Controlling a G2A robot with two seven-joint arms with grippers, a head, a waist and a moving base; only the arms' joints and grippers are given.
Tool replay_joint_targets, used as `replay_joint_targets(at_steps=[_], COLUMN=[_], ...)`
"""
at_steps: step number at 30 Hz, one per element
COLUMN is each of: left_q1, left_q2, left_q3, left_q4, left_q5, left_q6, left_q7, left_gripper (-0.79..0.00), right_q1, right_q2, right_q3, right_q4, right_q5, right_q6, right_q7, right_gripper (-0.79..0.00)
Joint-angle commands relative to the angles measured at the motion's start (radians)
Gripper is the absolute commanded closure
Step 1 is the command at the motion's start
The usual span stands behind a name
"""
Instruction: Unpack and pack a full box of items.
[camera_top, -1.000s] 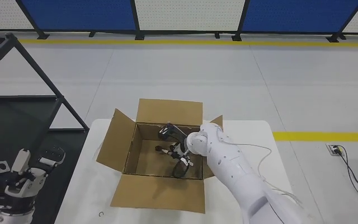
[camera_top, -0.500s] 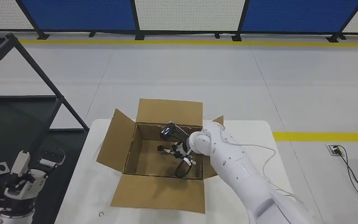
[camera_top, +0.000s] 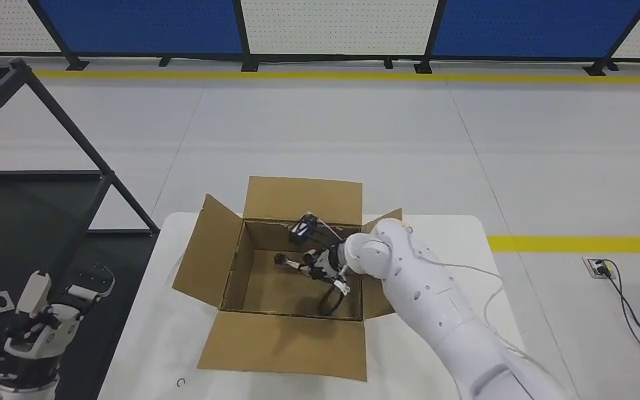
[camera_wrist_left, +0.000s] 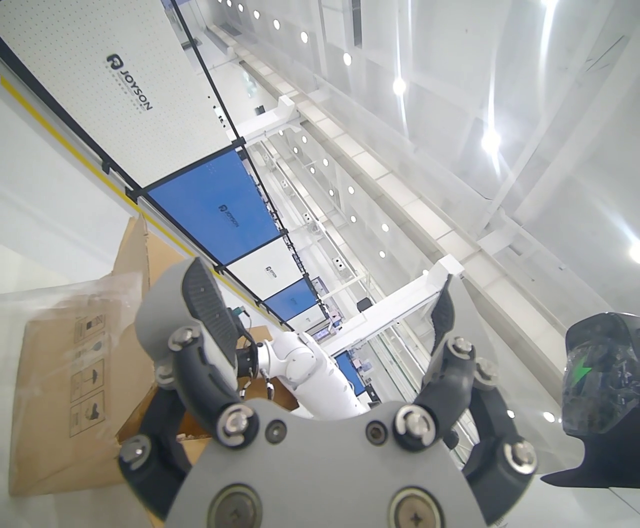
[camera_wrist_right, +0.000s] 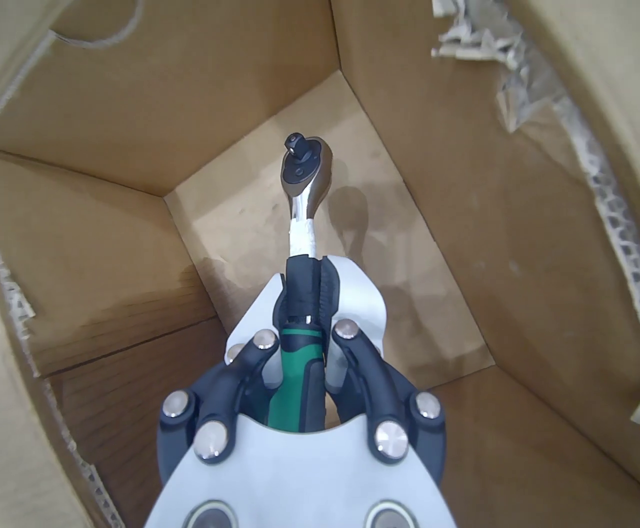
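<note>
An open cardboard box (camera_top: 290, 340) stands on the white table (camera_top: 160, 330) with its flaps spread. My right gripper (camera_wrist_right: 307, 285) is inside the box, shut on a ratchet wrench (camera_wrist_right: 302, 175) with a green and black handle and a chrome head. The wrench points toward a far corner of the box floor (camera_wrist_right: 360, 280) and hangs above it. In the top view the same gripper (camera_top: 312, 266) sits by the box's back right part. My left gripper (camera_wrist_left: 320, 305) is open, pointing up toward the ceiling, off the table's left edge (camera_top: 40, 320).
The box walls (camera_wrist_right: 150, 100) close in around the right gripper, with torn tape (camera_wrist_right: 500, 65) on one flap. A black metal rack (camera_top: 60, 190) stands left of the table. A small ring (camera_top: 180, 382) lies on the table near the front edge.
The right gripper with the wrench has shifted slightly toward the back of the box and its arm has swung a little to the right. The left arm has barely moved.
</note>
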Motion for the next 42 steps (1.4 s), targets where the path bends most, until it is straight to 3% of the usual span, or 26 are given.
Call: replay_joint_targets(at_steps=[1, 8, 14, 17, 20, 36, 42], left_q1=[-0.001, -0.009, -0.02, -0.023, -0.025, -0.016, -0.016], left_q2=[0.0, 0.0, 0.001, 0.001, 0.001, 0.0, 0.0], left_q3=[0.003, 0.019, 0.036, 0.039, 0.04, 0.039, 0.031], left_q4=[0.0, -0.001, -0.004, -0.004, -0.002, 0.001, 0.003], left_q5=[0.002, 0.009, 0.017, 0.018, 0.018, 0.025, 0.022], left_q6=[0.001, 0.006, 0.01, 0.012, 0.009, 0.0, 0.004], left_q7=[-0.002, -0.008, -0.013, -0.01, -0.01, 0.008, 0.011], left_gripper=[-0.785, -0.785, -0.785, -0.785, -0.785, -0.785, -0.785], right_q1=[-0.026, -0.193, -0.404, -0.475, -0.502, -0.498, -0.535], right_q2=[0.024, 0.119, 0.181, 0.196, 0.203, 0.204, 0.215], right_q3=[0.032, 0.182, 0.313, 0.346, 0.354, 0.345, 0.375], right_q4=[-0.05, -0.359, -0.76, -0.891, -0.944, -0.943, -1.002], right_q5=[0.001, -0.009, -0.038, -0.038, -0.031, -0.03, -0.011], right_q6=[-0.021, -0.052, 0.029, 0.062, 0.084, 0.103, 0.107], right_q7=[-0.007, 0.03, 0.123, 0.151, 0.17, 0.189, 0.109], right_gripper=[0.0, 0.0, 0.0, 0.0, 0.0, 0.0, 0.0])
